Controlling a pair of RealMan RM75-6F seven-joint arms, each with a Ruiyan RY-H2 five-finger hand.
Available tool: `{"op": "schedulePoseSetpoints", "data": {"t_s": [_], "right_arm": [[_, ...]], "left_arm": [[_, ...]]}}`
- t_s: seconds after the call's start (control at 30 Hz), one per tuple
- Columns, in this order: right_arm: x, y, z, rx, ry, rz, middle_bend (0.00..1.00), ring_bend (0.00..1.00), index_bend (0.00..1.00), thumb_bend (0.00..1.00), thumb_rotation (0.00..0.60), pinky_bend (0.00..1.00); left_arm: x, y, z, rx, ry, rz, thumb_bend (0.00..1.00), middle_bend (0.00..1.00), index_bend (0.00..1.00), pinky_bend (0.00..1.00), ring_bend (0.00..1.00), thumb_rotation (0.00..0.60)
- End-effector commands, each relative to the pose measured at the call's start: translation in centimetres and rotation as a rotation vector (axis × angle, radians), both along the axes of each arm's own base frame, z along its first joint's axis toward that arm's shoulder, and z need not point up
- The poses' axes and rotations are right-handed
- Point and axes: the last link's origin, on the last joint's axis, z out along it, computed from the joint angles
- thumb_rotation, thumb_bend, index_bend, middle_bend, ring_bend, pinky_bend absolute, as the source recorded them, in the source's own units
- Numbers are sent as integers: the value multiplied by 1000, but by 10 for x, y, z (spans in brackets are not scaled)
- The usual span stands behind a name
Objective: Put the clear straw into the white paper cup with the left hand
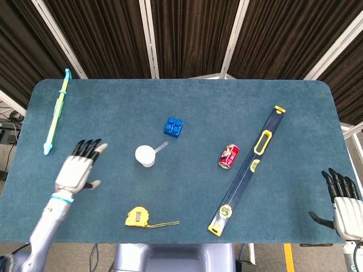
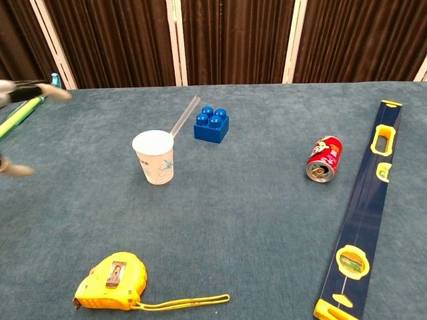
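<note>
The white paper cup (image 1: 145,155) (image 2: 155,156) stands upright near the table's middle left. The clear straw (image 1: 160,148) (image 2: 185,116) leans out of its rim toward the blue block. My left hand (image 1: 77,170) is well left of the cup, fingers spread, holding nothing; in the chest view only blurred fingertips (image 2: 35,91) show at the left edge. My right hand (image 1: 342,203) rests at the lower right corner off the table, fingers apart and empty.
A blue block (image 1: 173,127) lies just behind the cup. A red can (image 1: 228,156) and a long blue level (image 1: 249,168) lie to the right. A yellow tape measure (image 1: 138,217) sits near the front edge, a green-yellow stick (image 1: 57,111) at far left.
</note>
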Motion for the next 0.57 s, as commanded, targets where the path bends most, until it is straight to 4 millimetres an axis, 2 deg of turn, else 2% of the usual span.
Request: {"op": "schedulePoseSetpoints", "data": {"t_s": [0.03,0.23,0.57], "right_arm": [[0,0,0,3,-3,1,0,0,0,88,600,0],[0,-1,0,7,-4,2,0,0,0,87,600,0],[1,-1,0,5,0,-2,0,0,0,88,600,0]], "left_arm": [[-21,-20,14,33,51,32,37,0,69,0,0,600],[-31,-29,25,74,86,-15,37,0,25,0,0,600],[-30,-30,24,85,69,-81,35,0,25,0,0,600]]}}
